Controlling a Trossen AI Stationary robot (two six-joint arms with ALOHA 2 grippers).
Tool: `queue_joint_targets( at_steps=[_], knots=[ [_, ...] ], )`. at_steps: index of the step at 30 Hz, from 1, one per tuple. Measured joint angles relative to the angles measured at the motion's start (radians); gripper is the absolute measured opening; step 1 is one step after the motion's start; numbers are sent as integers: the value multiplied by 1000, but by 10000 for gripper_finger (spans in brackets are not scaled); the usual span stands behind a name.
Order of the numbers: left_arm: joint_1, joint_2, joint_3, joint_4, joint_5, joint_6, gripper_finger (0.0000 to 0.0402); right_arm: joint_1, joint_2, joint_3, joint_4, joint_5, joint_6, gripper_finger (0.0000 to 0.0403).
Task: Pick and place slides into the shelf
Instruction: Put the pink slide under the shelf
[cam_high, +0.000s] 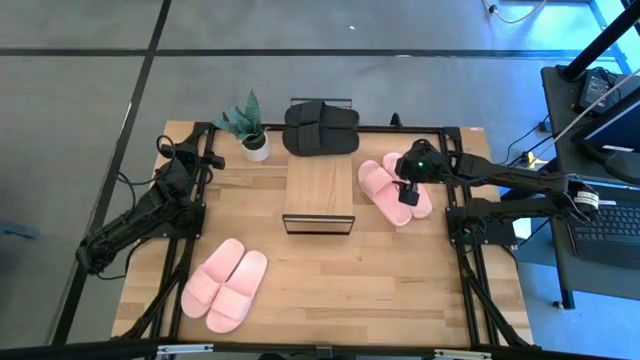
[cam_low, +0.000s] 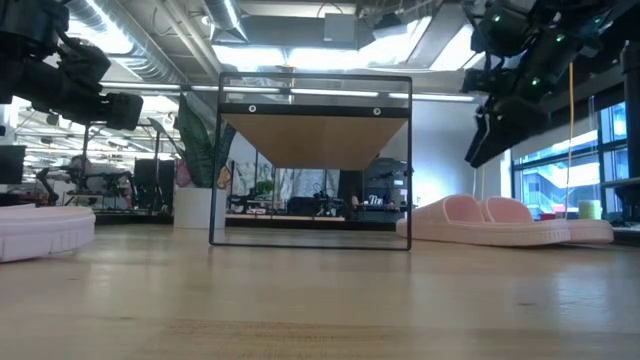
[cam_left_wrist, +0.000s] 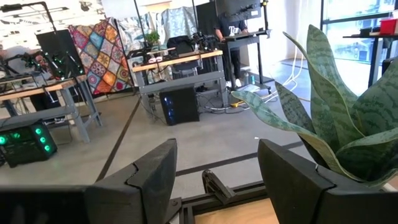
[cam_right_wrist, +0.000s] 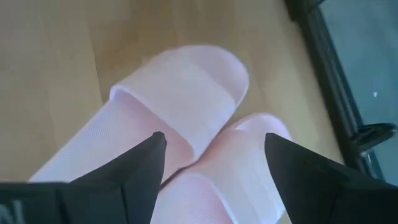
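The shelf (cam_high: 318, 190) stands mid-table, a light wood board on a thin black frame. A black pair of slides (cam_high: 320, 128) lies on the shelf's far end. One pink pair (cam_high: 226, 284) lies soles down at the near left. The other pink pair (cam_high: 382, 184) lies right of the shelf, side by side, seen also in the right wrist view (cam_right_wrist: 186, 93). My right gripper (cam_high: 408, 196) hovers open above this pair, tipped down, its fingertips (cam_right_wrist: 214, 152) apart over the two straps. My left gripper (cam_left_wrist: 216, 165) stays open at the far left by the plant.
A potted plant (cam_high: 250, 130) in a white pot stands at the far edge, left of the black slides, close to my left gripper. Black frame rails (cam_high: 470, 250) run along the table's left and right sides. Bare wood lies in front of the shelf.
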Motion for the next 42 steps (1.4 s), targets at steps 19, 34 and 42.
queue_joint_targets(
  at_steps=[19,34,42],
  knots=[
    [0,0,0,0,0,2,217,14,402,2,251,71,-96,259],
    [0,0,0,-1,0,2,217,64,448,1,346,115,-179,19],
    [0,0,0,-1,0,3,217,171,442,0,373,59,-289,17]
  ],
)
